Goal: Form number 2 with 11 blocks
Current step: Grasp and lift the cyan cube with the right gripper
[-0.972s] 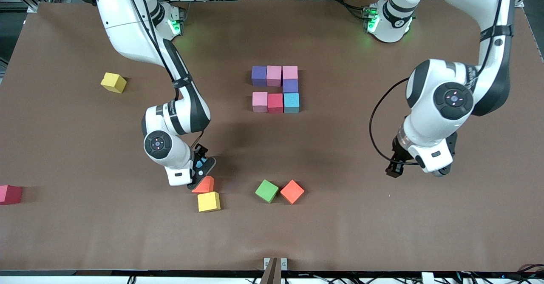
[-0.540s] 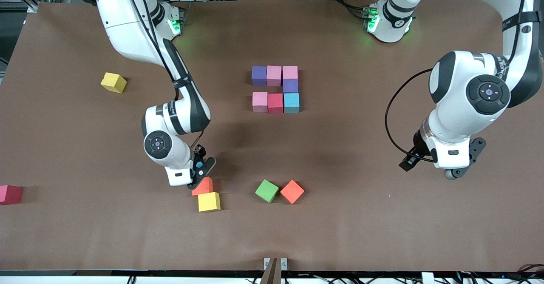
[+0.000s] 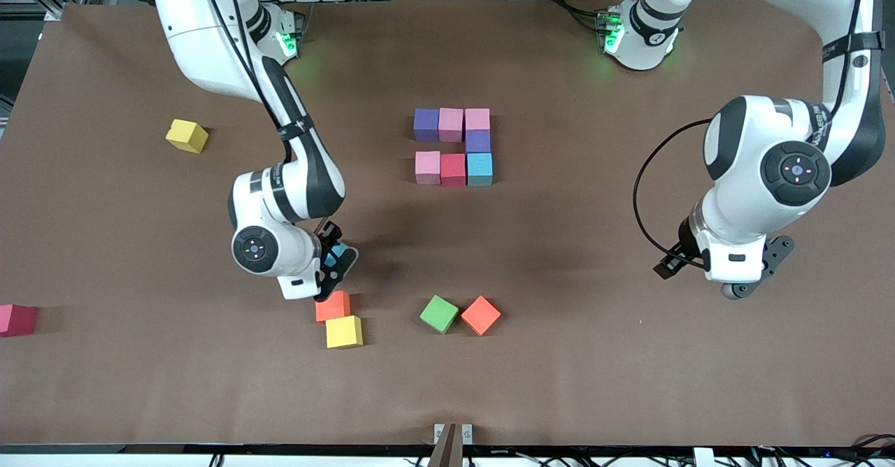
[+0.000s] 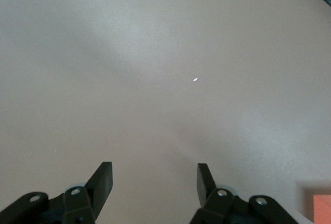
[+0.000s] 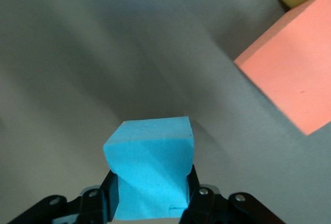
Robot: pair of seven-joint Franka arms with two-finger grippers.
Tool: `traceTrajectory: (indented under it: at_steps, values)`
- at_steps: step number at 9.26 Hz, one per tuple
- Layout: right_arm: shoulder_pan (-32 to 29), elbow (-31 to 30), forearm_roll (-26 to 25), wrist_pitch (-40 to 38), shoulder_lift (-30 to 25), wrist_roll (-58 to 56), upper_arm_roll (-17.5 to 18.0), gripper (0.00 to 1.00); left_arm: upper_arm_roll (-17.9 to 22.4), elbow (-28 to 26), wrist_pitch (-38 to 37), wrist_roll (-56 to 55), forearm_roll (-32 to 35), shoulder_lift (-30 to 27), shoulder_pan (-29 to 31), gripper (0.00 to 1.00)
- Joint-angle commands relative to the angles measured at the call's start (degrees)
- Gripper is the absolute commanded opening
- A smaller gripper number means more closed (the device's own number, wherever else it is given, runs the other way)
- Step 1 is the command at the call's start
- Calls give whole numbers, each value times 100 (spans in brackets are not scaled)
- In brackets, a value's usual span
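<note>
Seven blocks form part of the number 2 [image 3: 453,145] in mid-table: purple [image 3: 426,124], pink and pink in the top row, purple [image 3: 477,141] below, then pink [image 3: 427,166], red [image 3: 453,169] and light blue [image 3: 480,168]. My right gripper [image 3: 335,263] [image 5: 150,182] is shut on another light blue block [image 5: 150,164] [image 3: 339,250], held just above the table beside an orange block [image 3: 333,306] [image 5: 292,79]. A yellow block [image 3: 343,331] touches that orange one. My left gripper [image 3: 668,268] [image 4: 154,180] hangs open over bare table at the left arm's end, holding nothing.
A green cube [image 3: 439,314] and a second orange block [image 3: 480,315] sit side by side, nearer the front camera than the figure. Another yellow block [image 3: 187,135] and a dark red cube [image 3: 17,319] lie toward the right arm's end of the table.
My right gripper has shut on the light blue block and lifted it slightly away from the orange block. The left arm swung toward its own end of the table.
</note>
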Motion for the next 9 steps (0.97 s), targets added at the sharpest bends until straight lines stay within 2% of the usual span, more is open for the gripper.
traceTrajectory:
  at_steps: [1,5,6,9]
  values:
    - [4,-58,176,-240,-328,607,17,13,-15,150,-99,136,-50,122,219,74]
    - [126,-267,203,-302,-811,1996,61,14,-33,141,-99,110,-120,175,212,74]
    - [222,-417,412,-267,-943,2590,61,14,-33,141,-90,101,-121,184,194,74]
    - [451,-454,423,-171,-1207,4225,70,18,-41,132,-81,84,-138,184,168,74]
